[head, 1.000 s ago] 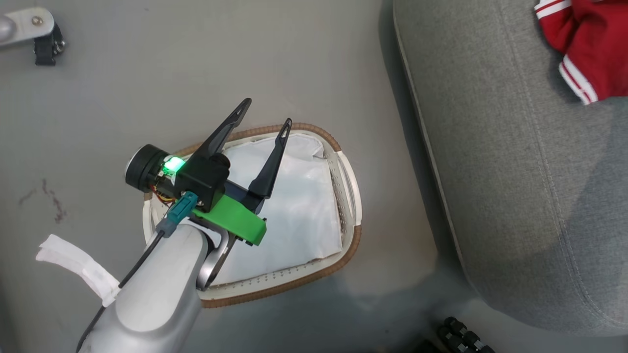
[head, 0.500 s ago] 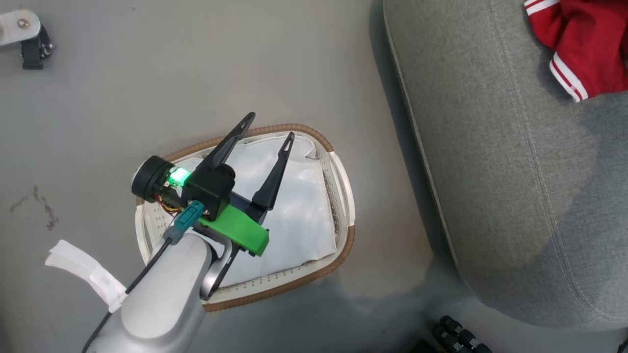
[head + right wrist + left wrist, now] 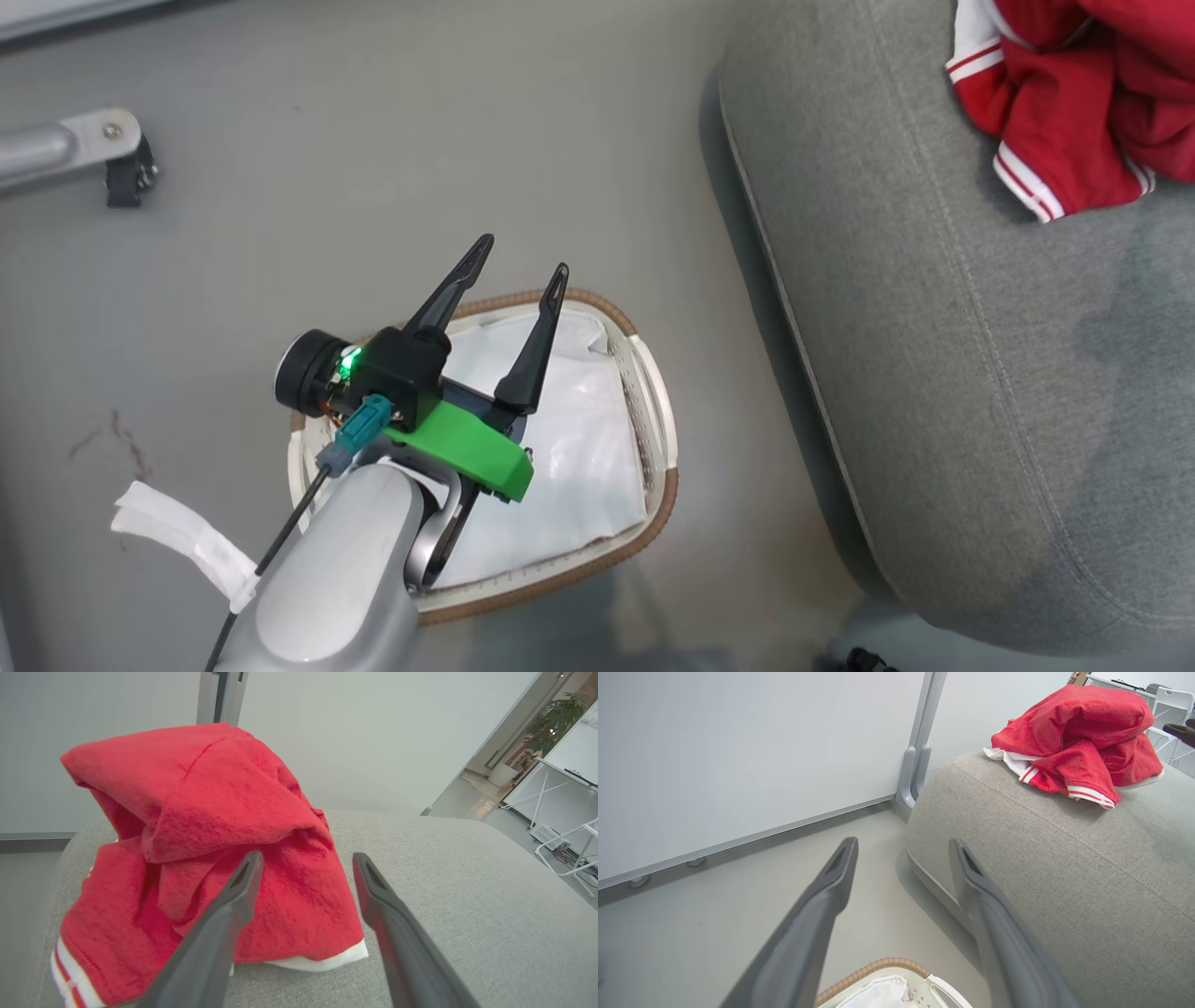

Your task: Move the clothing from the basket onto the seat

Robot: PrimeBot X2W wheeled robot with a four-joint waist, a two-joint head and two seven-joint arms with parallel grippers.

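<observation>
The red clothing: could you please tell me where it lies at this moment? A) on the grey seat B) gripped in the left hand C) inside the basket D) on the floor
A: the red clothing lies bunched on the grey seat, while the basket shows its white liner and the left hand hangs open above it, holding nothing.

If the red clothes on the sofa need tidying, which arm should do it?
Right, probably. The right claw, open, points straight at the red clothes on the seat; the left claw hangs open over the basket.
</observation>
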